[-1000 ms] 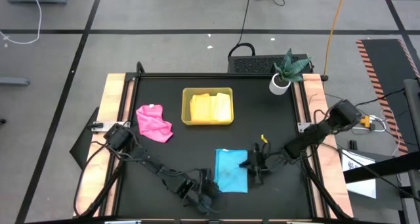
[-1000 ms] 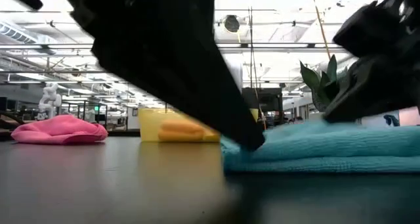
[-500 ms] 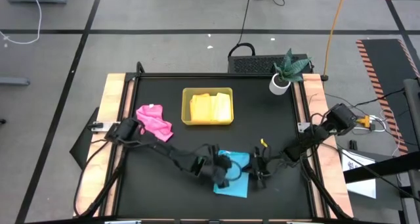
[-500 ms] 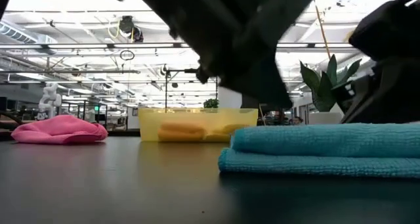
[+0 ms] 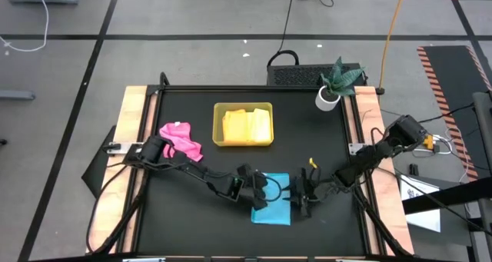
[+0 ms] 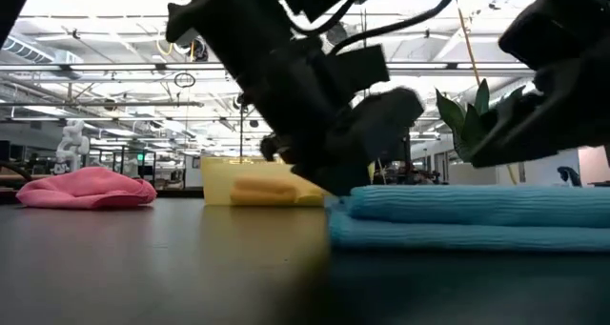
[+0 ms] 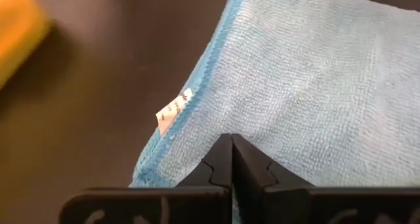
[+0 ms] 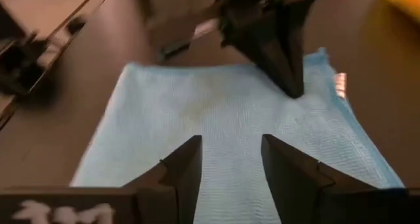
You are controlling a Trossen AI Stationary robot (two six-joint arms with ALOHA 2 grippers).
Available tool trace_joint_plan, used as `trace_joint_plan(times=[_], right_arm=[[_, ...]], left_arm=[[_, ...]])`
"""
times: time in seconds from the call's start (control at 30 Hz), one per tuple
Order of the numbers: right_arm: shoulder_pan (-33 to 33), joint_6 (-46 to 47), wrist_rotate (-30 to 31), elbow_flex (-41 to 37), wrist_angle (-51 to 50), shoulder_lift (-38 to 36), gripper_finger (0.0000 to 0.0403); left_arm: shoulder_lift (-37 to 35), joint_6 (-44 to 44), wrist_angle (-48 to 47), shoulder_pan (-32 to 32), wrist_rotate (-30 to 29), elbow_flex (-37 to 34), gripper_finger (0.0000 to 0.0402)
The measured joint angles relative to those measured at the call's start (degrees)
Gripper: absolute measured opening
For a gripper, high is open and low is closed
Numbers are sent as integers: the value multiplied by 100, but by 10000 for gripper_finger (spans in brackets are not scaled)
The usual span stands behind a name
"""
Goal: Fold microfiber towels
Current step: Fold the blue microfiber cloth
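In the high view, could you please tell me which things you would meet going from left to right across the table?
Pink towel → yellow-green tray holding a yellow towel → left gripper, shut, on the sky blue towel → right gripper, open, at that towel's right edge → potted plant.

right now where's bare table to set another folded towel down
Free: the black tabletop between the yellow tray and the potted plant, and the near-left corner below the pink towel. Crowded: the near middle, where the shut left gripper and open right gripper both sit over the blue towel.
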Motion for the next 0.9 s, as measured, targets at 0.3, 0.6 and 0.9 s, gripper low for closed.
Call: trace_joint_plan(times=[0.3,0.6,0.9], right_arm=[[-228,304,1097,-9,-880,222,121],[-7,111,1315,-9,-638,-96,91],[-276,241,580,-1,-141,483,83]], left_arm=[[7,-801,-160,-219,-717,0,4],[-59,-1143,7,-762,-1984,38,6],[150,53,852,-359,-88,59,6]])
